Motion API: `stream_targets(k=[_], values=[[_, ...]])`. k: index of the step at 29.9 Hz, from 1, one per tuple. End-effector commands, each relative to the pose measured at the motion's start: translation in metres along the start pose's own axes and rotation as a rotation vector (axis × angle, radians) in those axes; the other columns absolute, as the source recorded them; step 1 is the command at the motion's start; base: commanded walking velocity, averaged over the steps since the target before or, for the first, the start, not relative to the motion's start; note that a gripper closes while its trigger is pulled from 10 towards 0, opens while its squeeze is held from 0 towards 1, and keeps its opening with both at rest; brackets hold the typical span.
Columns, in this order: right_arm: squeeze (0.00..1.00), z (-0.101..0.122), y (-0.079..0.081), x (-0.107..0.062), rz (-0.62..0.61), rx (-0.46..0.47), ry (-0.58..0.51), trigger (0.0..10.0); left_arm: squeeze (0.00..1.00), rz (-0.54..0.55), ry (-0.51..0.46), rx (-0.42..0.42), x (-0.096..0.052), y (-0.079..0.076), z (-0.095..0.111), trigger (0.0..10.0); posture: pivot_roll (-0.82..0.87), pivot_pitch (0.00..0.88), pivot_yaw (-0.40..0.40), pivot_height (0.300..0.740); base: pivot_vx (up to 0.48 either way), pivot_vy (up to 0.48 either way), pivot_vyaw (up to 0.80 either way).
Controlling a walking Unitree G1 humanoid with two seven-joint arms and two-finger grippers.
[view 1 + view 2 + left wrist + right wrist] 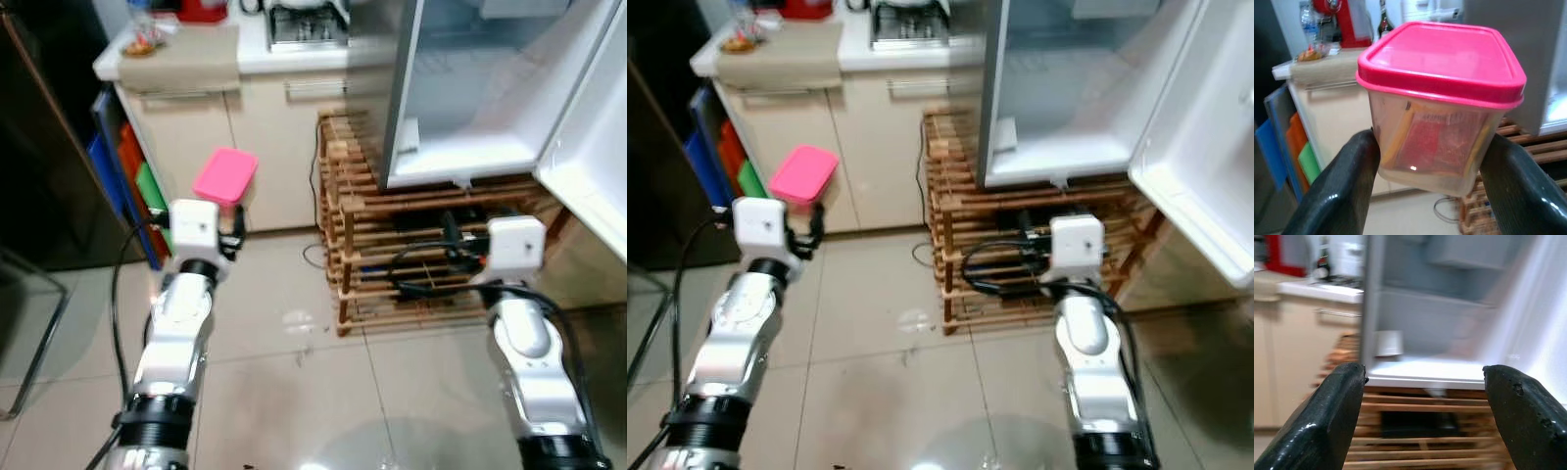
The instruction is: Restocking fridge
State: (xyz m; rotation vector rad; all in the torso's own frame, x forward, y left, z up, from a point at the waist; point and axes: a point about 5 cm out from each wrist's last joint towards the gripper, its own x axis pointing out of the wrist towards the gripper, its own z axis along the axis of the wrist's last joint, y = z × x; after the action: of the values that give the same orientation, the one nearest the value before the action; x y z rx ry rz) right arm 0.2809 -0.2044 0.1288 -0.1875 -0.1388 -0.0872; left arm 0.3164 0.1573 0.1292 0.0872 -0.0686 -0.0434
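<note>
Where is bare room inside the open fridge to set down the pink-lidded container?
The fridge's bottom shelf looks bare between its left wall and the open door; only a small white piece stands at the left edge. The wooden rack beneath is crowded with cables. The left end effector holds the container.

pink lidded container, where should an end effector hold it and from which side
Grip the clear body of the pink-lidded container just under the lid, coming in level from its side, one finger on each opposite wall. The walls are flat and taper downward, and the overhanging lid rim would help stop it slipping down. The left end effector holds it this way, upright.
</note>
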Motion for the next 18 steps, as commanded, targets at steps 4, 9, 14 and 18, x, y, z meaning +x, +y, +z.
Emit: stream_targets(k=[4, 9, 14, 18], values=[[0.0, 0.004, -0.001, -0.001, -0.021, 0.007, -0.022, 10.0, 0.0, -0.043, -0.071, 0.043, 0.002, -0.004, 0.012, 10.0, -0.12, 0.0, 0.071, 0.74, 0.0, 0.0, 0.0], [0.0, 0.0, 0.002, -0.007, -0.015, 0.02, -0.013, 10.0, 0.0, -0.134, -0.097, -0.025, 0.002, -0.016, 0.017, 10.0, -0.13, 0.0, 0.074, 0.74, 0.263, 0.0, 0.0], [0.0, -0.005, 0.009, -0.012, 0.005, 0.031, 0.001, 10.0, 0.0, -0.145, -0.092, -0.046, 0.001, -0.019, 0.017, 10.0, -0.13, 0.0, 0.075, 0.74, 0.48, 0.0, 0.0], [0.0, -0.004, 0.012, -0.012, 0.014, 0.034, 0.002, 10.0, 0.0, -0.133, -0.081, -0.07, 0.001, -0.018, 0.014, 10.0, -0.13, 0.0, 0.073, 0.74, 0.48, 0.0, 0.0]])
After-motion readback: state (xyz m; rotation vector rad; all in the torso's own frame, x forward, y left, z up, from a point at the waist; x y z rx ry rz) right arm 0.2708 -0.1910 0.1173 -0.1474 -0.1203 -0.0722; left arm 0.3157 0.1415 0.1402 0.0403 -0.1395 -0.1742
